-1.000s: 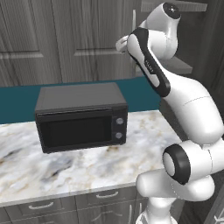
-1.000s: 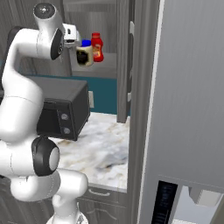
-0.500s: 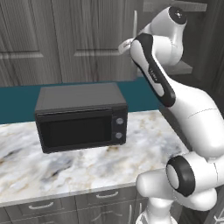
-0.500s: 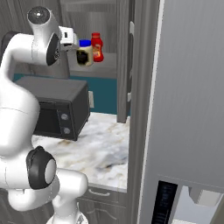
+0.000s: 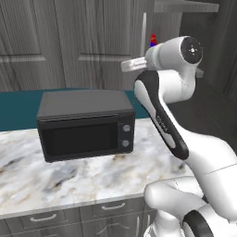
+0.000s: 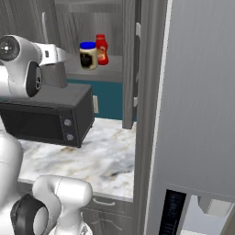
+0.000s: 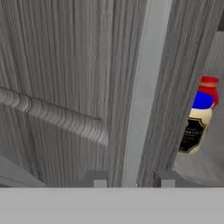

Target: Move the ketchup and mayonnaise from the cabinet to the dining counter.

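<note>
The microwave [image 6: 46, 114] is parked on the marble worktop [image 6: 101, 156]. Mayonnaise [image 6: 88, 55] and ketchup [image 6: 101, 49] are seen side by side on the cabinet [image 6: 131, 64] shelf. Fingers [image 7: 99, 178] are set wide open by the door's silver handle [image 7: 142, 87], apparently.

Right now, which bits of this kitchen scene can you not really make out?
- Ketchup: hand view, mostly behind the mayonnaise; left base view, behind the arm.
- Mayonnaise label: too small to read.
- Gripper: fingertips cut off at the bottom edge; grip unclear.
- Cabinet interior: partly hidden by its door in the hand view.
</note>
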Tool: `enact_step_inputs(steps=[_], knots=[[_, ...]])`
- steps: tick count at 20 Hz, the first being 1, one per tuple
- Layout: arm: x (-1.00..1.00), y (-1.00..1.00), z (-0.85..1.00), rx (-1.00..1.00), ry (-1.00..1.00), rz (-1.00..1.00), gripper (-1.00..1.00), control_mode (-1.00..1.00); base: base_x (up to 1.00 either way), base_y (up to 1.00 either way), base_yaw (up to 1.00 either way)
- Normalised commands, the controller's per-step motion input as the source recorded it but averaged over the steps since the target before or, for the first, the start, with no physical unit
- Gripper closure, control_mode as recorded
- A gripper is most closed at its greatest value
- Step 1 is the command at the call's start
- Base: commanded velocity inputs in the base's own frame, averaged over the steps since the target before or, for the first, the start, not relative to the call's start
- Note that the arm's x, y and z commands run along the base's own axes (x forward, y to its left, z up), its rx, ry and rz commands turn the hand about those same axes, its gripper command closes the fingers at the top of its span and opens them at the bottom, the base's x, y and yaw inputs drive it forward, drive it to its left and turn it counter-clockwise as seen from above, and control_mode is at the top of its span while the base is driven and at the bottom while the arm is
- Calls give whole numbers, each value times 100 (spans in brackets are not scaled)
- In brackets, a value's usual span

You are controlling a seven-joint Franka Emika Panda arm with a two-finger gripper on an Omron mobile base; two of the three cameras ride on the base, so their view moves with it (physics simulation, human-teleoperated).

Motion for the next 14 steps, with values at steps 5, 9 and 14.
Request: enact_step_inputs(steps=[5,9,14], knots=[[-100,34,0,-3,-5,-4,100,-100,0,0,0],[-76,-11,0,-1,0,-1,-100,-100,0,0,0],[-2,-34,0,0,0,0,-100,-100,0,0,0]])
